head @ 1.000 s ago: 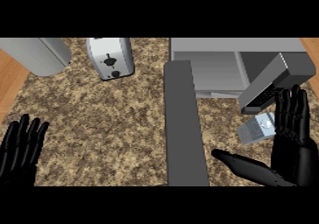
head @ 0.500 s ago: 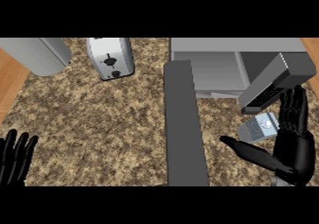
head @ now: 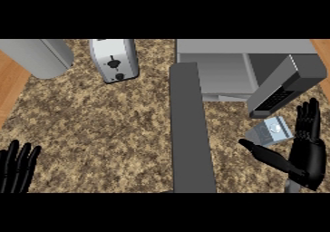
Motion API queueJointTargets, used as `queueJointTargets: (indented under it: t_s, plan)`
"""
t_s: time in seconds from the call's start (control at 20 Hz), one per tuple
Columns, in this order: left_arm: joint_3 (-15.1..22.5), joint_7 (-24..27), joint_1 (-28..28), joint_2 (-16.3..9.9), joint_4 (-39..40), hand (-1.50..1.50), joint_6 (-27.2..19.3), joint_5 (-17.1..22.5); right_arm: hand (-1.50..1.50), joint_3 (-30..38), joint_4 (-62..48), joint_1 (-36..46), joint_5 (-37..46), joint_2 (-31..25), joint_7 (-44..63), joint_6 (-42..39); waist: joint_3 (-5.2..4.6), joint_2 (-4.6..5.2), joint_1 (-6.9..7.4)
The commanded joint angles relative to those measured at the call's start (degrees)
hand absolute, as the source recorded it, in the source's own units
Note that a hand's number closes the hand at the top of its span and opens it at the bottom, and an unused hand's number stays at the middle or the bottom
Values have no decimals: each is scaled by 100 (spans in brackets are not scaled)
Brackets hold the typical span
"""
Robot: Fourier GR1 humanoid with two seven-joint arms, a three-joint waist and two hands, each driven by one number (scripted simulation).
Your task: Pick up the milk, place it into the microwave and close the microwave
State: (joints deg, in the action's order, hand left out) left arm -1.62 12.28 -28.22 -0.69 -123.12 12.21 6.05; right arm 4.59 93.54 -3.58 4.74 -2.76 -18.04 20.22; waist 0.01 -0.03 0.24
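Flat, even, fairly bright light, no obvious source. Hardly any cast shadows on the speckled counter (head: 107, 131). Microwave (head: 228, 72) interior shaded darker grey, open door (head: 191, 131) mid grey, uniform. Black right hand (head: 308, 156) and left hand (head: 17, 167) lose surface detail. No glare, no motion blur, no edge distortion.

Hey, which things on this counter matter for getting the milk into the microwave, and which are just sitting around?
For the job:
milk carton
microwave
microwave door, open
right hand, open beside the carton

Lying about:
toaster
grey cylinder
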Motion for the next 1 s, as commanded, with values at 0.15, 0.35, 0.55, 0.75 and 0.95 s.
queueJointTargets:
  t_s: [0.15, 0.35, 0.55, 0.75, 0.95]
  plan:
    - [434, 557, -813, 61, -183, -150, 115, -226, -150, 501, -572, -245, -383, -215, -560, -309, 0, -9, 12]
    - [-417, 15, 158, -101, 259, -150, 196, 313, -150, 757, -1332, 24, -656, -487, -920, -818, 0, 1, -13]
    - [130, -21, -184, 65, -199, -150, -20, -124, -150, 865, -2192, 235, -630, -496, -1420, -913, 2, 2, 7]
    - [-4, 77, -379, 66, -242, -150, 135, 54, -150, 945, -2349, 190, -619, -659, -1429, -1009, 0, -3, 2]
    - [-8, 273, -55, 66, 247, -150, -46, -26, -150, 1130, -3376, 743, -548, -838, -1822, -976, 0, 4, 10]
